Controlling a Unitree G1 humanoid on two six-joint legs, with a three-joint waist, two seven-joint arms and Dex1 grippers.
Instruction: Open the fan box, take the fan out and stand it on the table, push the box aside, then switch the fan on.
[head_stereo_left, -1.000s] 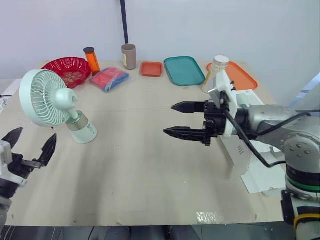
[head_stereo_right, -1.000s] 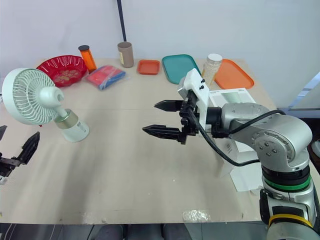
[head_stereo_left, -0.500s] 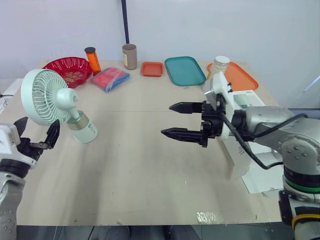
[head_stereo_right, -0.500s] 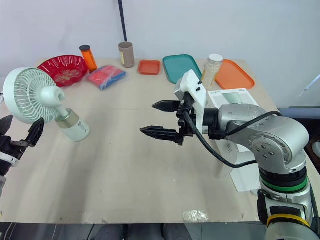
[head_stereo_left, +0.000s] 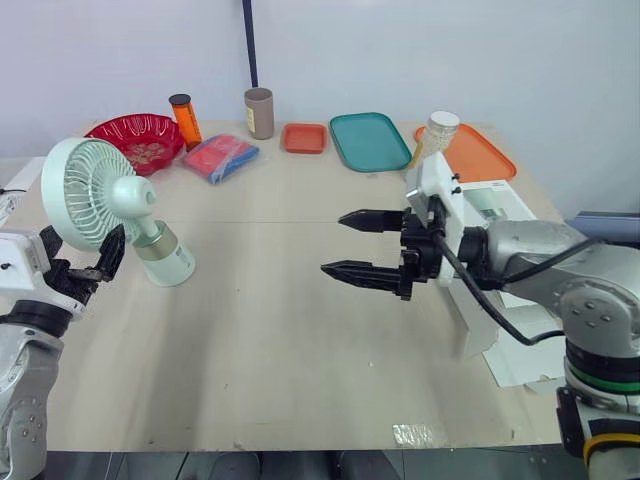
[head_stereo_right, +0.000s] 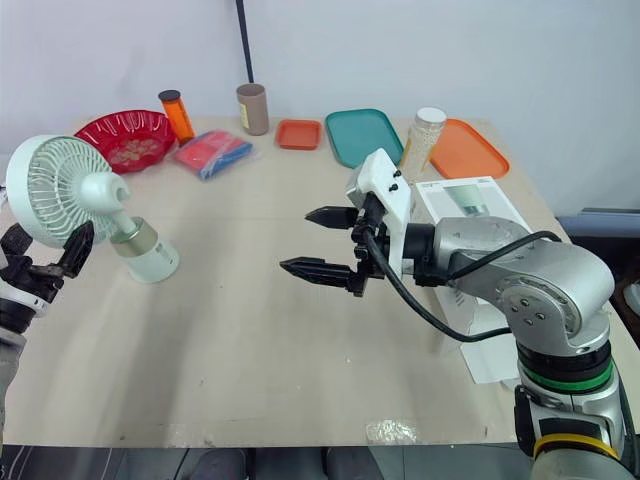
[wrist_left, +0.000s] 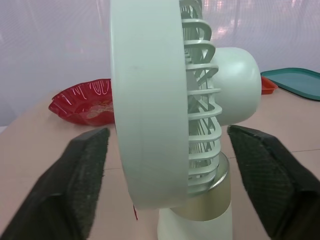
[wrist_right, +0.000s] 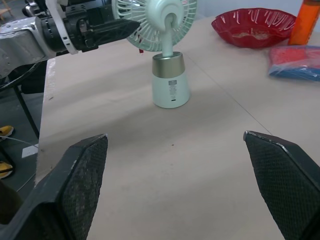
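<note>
The pale green fan (head_stereo_left: 95, 195) stands upright on the table's left side, on its white base (head_stereo_left: 172, 264). My left gripper (head_stereo_left: 82, 266) is open, low at the near side of the fan head. In the left wrist view the fan head (wrist_left: 165, 110) lies just ahead between the two spread fingers (wrist_left: 82, 172). My right gripper (head_stereo_left: 336, 243) hangs open over the middle of the table, holding nothing and pointing toward the fan (wrist_right: 167, 55). The white fan box (head_stereo_right: 468, 200) lies at the right, behind my right arm.
Along the back stand a red bowl (head_stereo_left: 135, 138), an orange bottle (head_stereo_left: 183, 118), a brown tube (head_stereo_left: 258, 112), a blue and red packet (head_stereo_left: 218, 157), a small orange tray (head_stereo_left: 303, 137), a teal tray (head_stereo_left: 368, 140), a jar (head_stereo_left: 432, 135) and an orange tray (head_stereo_left: 485, 152).
My left gripper has moved in from the table's left edge to the fan head. The right gripper has drifted slightly left, still open.
</note>
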